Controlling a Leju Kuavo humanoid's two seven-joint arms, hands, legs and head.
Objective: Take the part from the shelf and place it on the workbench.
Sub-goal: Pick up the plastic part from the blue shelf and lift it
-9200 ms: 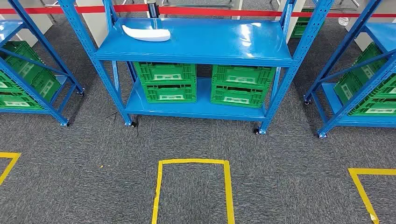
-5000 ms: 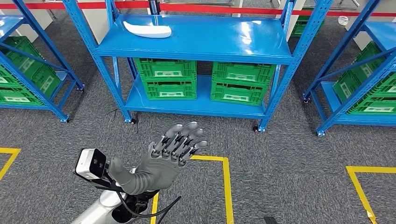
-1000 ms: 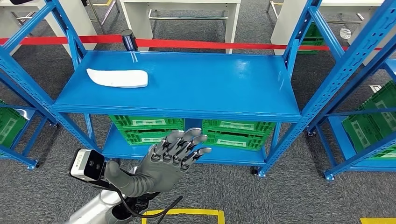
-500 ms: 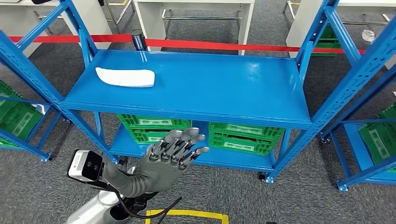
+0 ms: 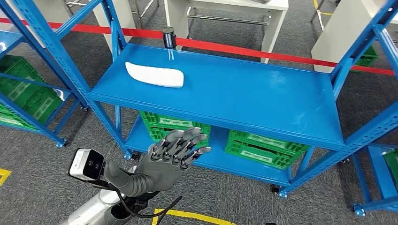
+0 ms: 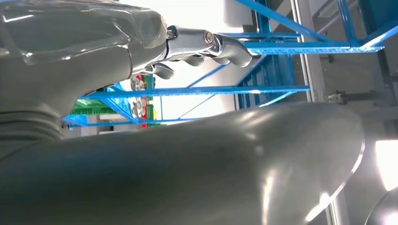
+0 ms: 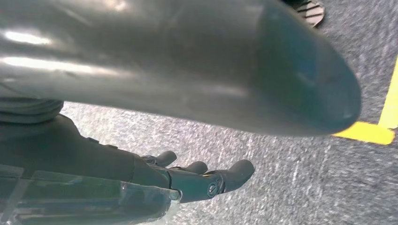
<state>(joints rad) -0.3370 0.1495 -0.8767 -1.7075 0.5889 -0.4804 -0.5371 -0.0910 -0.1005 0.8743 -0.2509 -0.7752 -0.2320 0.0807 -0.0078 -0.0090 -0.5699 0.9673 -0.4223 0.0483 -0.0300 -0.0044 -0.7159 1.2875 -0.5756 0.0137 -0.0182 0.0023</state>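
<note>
Ideally the empty, spread-fingered left hand [image 5: 174,153] should reach up and far-left to the white oblong part [image 5: 154,75] on the blue metal shelf [image 5: 244,98], while the right hand [image 7: 197,180] hangs empty, fingers loosely apart.

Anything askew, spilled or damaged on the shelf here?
Nothing stands out. The white part lies flat on the blue shelf, the green crates sit squarely below, and the left hand is empty.

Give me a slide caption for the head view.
Left robot hand raised open before the blue shelf holding the white part.
</note>
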